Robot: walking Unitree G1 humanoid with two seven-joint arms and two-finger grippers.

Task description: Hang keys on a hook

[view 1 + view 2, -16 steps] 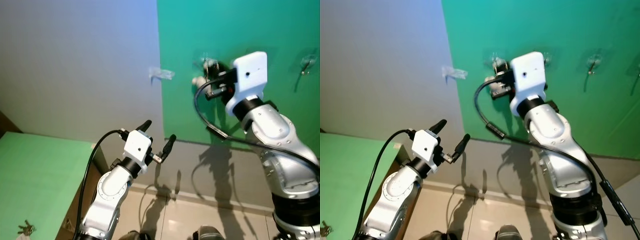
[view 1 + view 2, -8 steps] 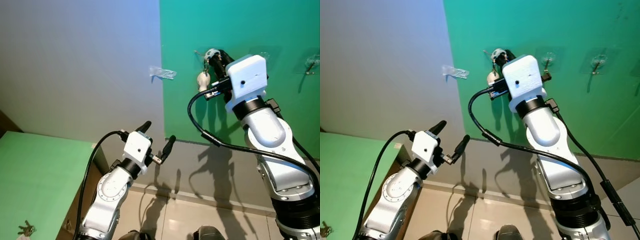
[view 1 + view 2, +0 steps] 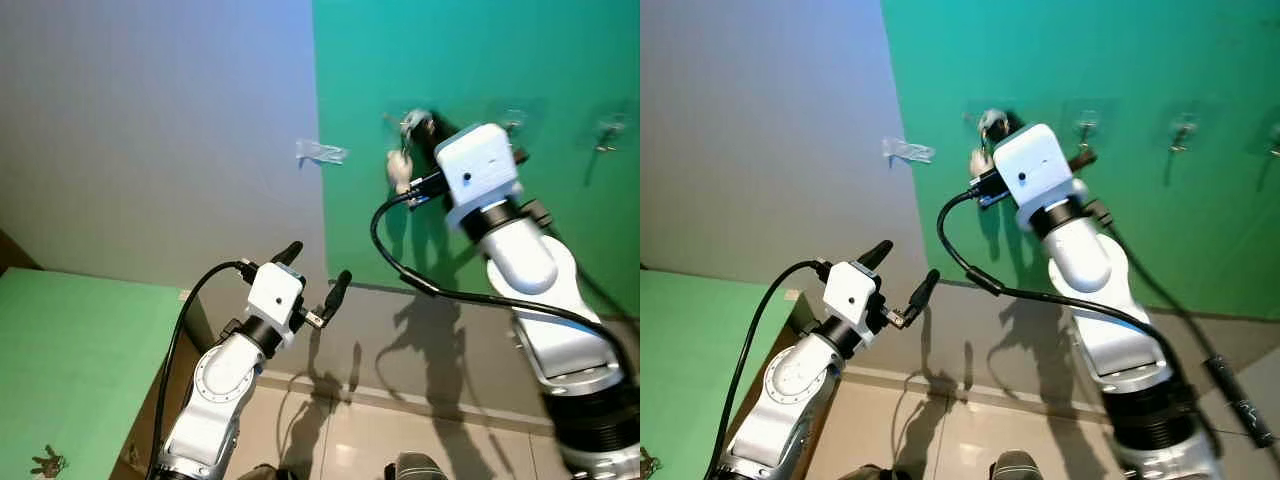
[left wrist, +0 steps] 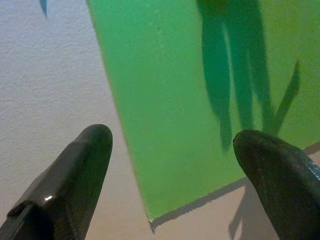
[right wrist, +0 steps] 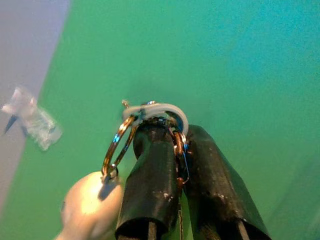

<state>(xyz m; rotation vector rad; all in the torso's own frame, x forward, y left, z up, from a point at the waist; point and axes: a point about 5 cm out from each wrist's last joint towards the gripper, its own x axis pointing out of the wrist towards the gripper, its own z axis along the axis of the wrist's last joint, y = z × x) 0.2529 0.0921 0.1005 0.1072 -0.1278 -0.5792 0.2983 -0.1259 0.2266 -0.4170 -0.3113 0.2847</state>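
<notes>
Since the frame a second ago, right arm has stayed up at the green wall panel (image 3: 480,60); half a second ago it was also up there, and it now sits much the same, slightly lower in the shifted picture. Left arm unchanged, held out low in front.

Right gripper (image 5: 172,150) is pressed up at the leftmost hook (image 3: 975,118) on the green panel. Both black fingers (image 5: 150,170) are pinched together on the keys (image 5: 150,117): a pale loop and brass-coloured rings sit clamped at the fingertips, right against the panel. Whether the loop is over the hook or just touching it, cannot tell. A cream-coloured fob (image 5: 87,207) dangles from one ring, beside the fingers, just off the panel surface; from the head it shows as a pale blob (image 3: 399,168) below the hook.

More clear hooks (image 3: 1086,127) run along the green panel to the right of the gripper, well apart from it.

A crumpled piece of clear tape is stuck across the panel's left edge.

Left gripper (image 3: 315,270) hovers below the panel's lower corner, fingers spread wide, nothing between them.

A second bunch of keys (image 3: 45,463) lies on a green surface (image 3: 70,360), far below and left of the panel.
</notes>
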